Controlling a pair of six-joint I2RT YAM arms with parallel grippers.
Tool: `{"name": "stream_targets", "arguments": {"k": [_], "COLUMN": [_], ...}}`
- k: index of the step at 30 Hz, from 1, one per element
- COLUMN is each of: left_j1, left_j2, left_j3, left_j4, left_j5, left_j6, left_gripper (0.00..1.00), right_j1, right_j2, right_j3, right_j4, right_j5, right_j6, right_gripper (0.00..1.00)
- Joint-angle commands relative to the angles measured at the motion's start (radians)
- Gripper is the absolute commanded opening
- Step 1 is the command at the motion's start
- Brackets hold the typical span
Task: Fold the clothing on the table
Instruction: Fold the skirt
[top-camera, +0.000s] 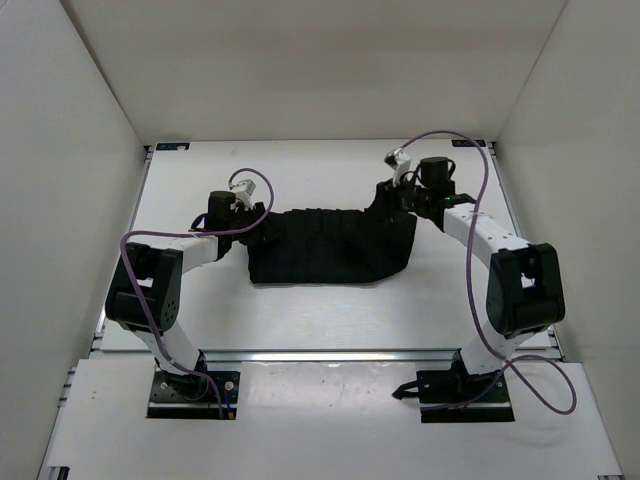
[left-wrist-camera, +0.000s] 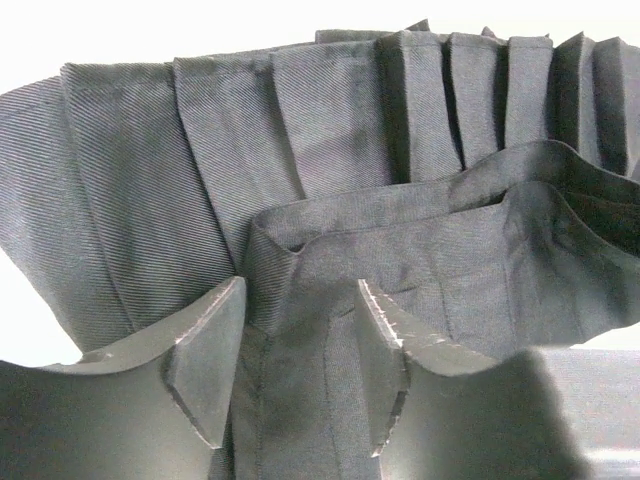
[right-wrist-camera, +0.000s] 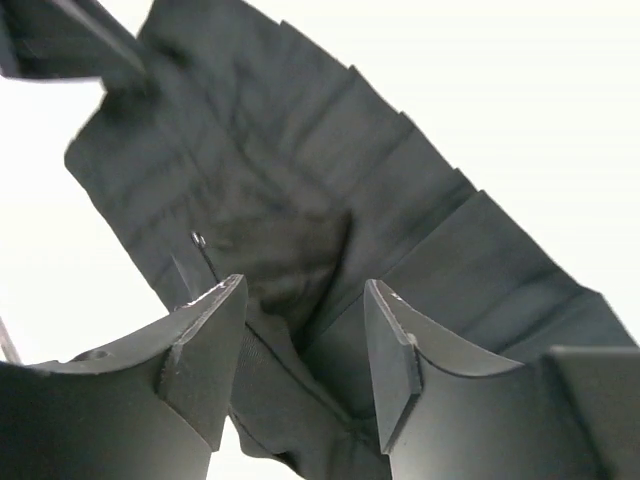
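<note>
I find the left gripper (left-wrist-camera: 300, 300) part closed but not yet gripping a bunched fold of the soft black pleated fabric garment (top-camera: 330, 245). The right gripper (right-wrist-camera: 305, 295) is likewise part closed, with its fingers apart over the same cloth. The garment spans the gap between the two grippers, its upper edge and its lower part resting near the middle of the large flat white rectangular tabletop (top-camera: 330, 320), which plain white enclosure walls (top-camera: 300, 70) bound on the left, far and right sides.
</note>
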Motion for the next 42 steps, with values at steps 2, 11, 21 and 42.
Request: {"name": "stream_targets", "arguments": {"k": [2,11,21,42], "left_j1": [0.004,0.007,0.019,0.070], "left_j2": [-0.030,-0.025,-0.032,-0.679], "left_j3": [-0.003,-0.008,-0.013,-0.109], "left_j4": [0.022,0.028,0.025,-0.135], "left_j5": [0.047,0.052,0.065,0.076], "left_j6": [0.004,-0.004,-0.014,-0.070], "left_gripper": [0.49,0.42,0.00,0.00], "right_j1": [-0.003,0.080,0.173,-0.025], "right_j2": [-0.072,0.051,0.132,-0.492], "right_j3": [0.026,0.110,0.152,-0.084], "right_j4": [0.118,-0.077,-0.209,-0.180], "right_j5": [-0.090,-0.118,0.117,-0.021], "right_j6": [0.011,-0.146,-0.224,-0.097], "right_gripper": [0.50,0.56,0.00,0.00]}}
